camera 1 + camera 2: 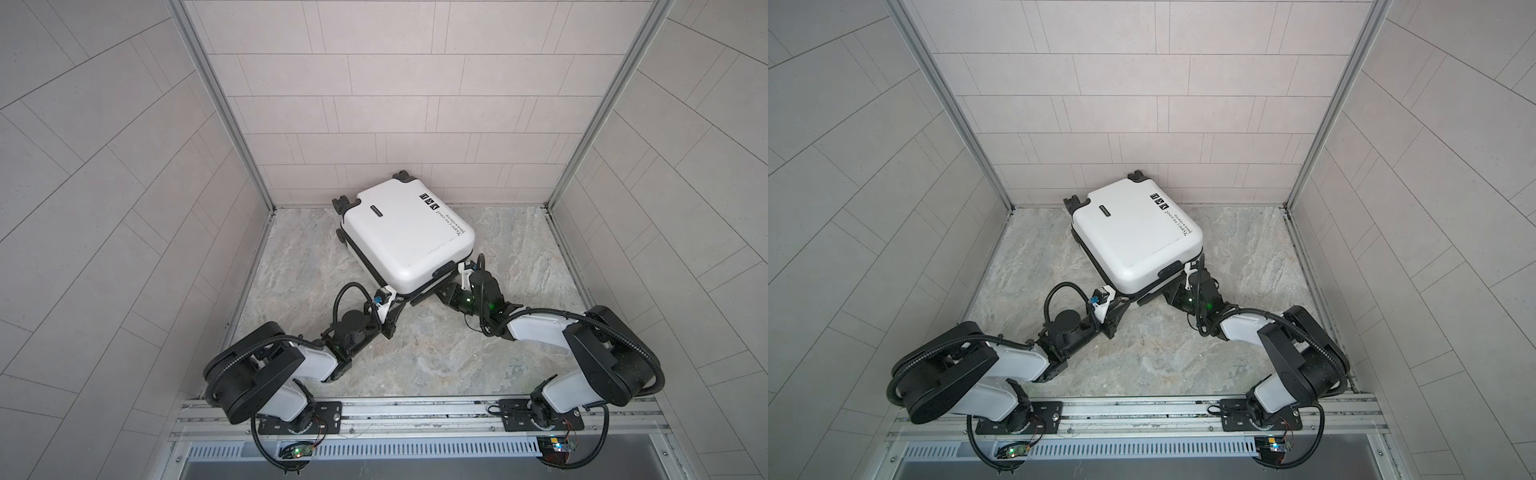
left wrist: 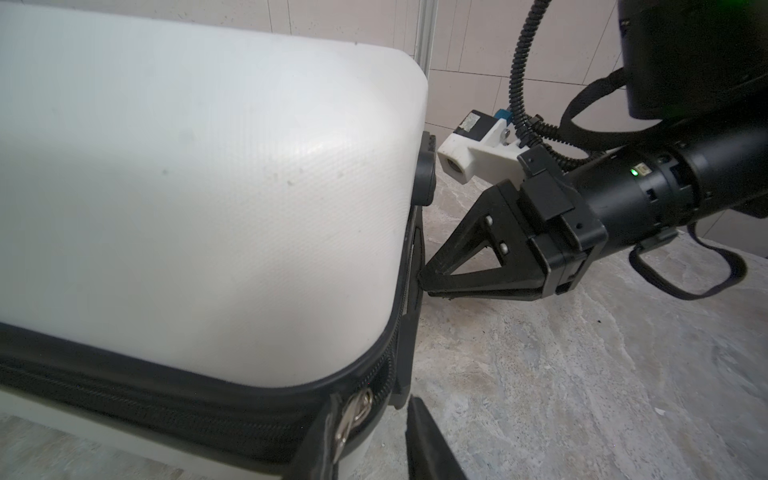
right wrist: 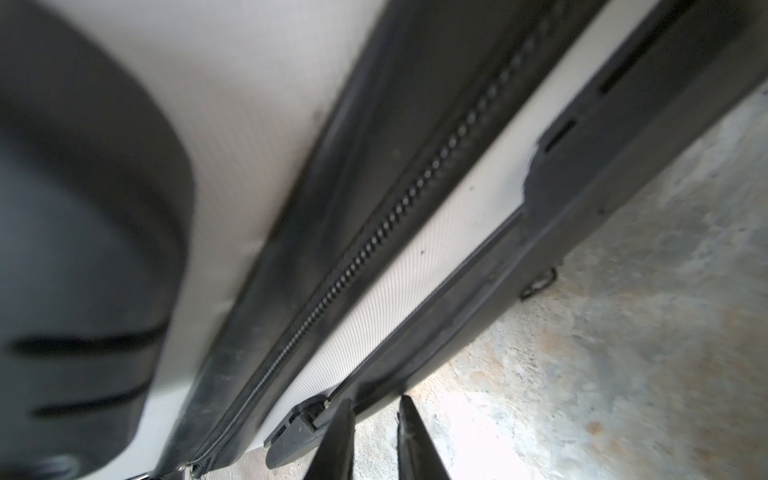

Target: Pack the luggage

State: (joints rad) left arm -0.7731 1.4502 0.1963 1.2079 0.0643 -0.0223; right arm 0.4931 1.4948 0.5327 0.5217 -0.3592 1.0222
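Top views: luggage [image 1: 405, 237] lies flat, shut, on floor [image 1: 415, 353] by back wall [image 1: 374, 124]. Left gripper [image 2: 372, 401] jaws apart astride zip pull [image 2: 353, 411] at near corner; right gripper [image 3: 376, 399] slightly parted, empty, against its side. Looks stiff, slick, prob light: pinch the pull, not the sides.

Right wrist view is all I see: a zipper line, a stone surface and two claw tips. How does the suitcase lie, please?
Observer: In a top view the white suitcase lies flat on the stone surface, its wheels toward the back wall.
Operator: Where is the zipper pull?
Observer: The left wrist view shows the metal zipper pull at a rounded corner of the suitcase, right at the left claw.
Operator: Is that claw shut on it?
Observer: No; its fingers stand apart, with the pull close beside one.
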